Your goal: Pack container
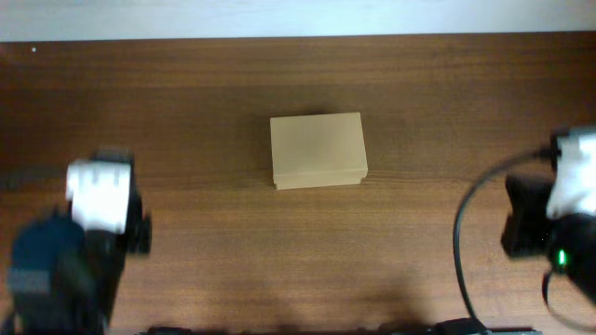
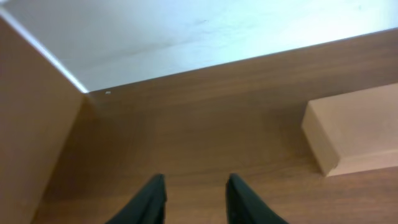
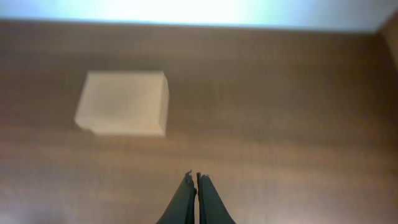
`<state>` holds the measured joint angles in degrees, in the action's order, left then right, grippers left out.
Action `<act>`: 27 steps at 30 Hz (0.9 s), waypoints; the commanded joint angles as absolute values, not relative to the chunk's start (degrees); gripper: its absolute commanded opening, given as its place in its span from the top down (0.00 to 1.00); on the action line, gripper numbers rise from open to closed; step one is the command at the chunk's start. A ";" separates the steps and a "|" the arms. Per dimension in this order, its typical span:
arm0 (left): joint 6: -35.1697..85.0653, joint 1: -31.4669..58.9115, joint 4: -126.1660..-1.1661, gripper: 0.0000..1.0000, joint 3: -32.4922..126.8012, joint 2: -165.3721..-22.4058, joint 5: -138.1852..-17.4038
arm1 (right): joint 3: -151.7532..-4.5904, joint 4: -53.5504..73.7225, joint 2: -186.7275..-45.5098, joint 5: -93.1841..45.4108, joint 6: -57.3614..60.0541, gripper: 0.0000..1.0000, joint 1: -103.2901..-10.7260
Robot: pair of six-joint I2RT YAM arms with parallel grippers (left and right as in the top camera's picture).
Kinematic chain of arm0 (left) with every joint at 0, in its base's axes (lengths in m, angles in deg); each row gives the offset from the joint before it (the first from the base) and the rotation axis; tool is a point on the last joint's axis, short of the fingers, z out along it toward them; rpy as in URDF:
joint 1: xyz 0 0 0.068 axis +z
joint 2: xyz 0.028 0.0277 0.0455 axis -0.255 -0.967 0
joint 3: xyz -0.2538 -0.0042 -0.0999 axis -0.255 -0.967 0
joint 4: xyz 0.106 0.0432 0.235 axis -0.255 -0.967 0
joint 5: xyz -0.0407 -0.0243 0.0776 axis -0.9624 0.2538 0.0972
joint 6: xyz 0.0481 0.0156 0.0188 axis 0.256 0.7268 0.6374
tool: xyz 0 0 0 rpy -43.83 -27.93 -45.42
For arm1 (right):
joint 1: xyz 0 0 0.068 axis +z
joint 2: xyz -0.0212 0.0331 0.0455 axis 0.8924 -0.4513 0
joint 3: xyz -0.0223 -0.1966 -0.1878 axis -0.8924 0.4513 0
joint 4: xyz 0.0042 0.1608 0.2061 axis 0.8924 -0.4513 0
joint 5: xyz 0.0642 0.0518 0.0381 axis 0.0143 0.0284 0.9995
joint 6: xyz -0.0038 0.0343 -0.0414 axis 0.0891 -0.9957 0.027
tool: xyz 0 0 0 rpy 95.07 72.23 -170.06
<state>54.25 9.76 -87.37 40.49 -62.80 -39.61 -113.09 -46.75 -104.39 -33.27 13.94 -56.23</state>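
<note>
The box [image 1: 318, 150] sits shut in the middle of the table [image 1: 186, 102] — both arms are well away from it. The left gripper [image 2: 194, 200] is off to its left side, high over the wood, with its fingers apart. The right gripper [image 3: 196, 200] is off on the other side — its fingers are pressed together.

Left arm [image 1: 65, 265] in blurred black and dark blue with a white block [image 1: 98, 194] on top, right arm [image 1: 529, 216] black with a white cap [image 1: 577, 177], small green light [image 1: 562, 258], black cable [image 1: 460, 237] looping beside it, left gripper [image 2: 194, 186] with glossy black tapered fingers [image 2: 149, 200], right gripper [image 3: 197, 180] likewise slim and black.
</note>
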 commanded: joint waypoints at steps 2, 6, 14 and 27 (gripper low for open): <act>52.78 9.51 -86.71 0.64 31.05 -54.23 -35.76 | -104.89 -48.00 -102.21 -35.59 11.73 0.96 -56.45; 50.42 9.51 -86.98 0.58 27.70 -53.27 -35.81 | -98.60 -47.54 -102.36 -35.68 11.99 0.72 -56.45; 49.88 9.51 -87.37 0.01 25.60 -53.66 -35.79 | -94.34 -47.82 -106.84 -35.63 11.97 0.01 -56.45; 49.88 9.51 -87.37 0.01 25.60 -53.66 -35.79 | -94.34 -48.00 -112.44 -35.61 11.95 0.01 -56.45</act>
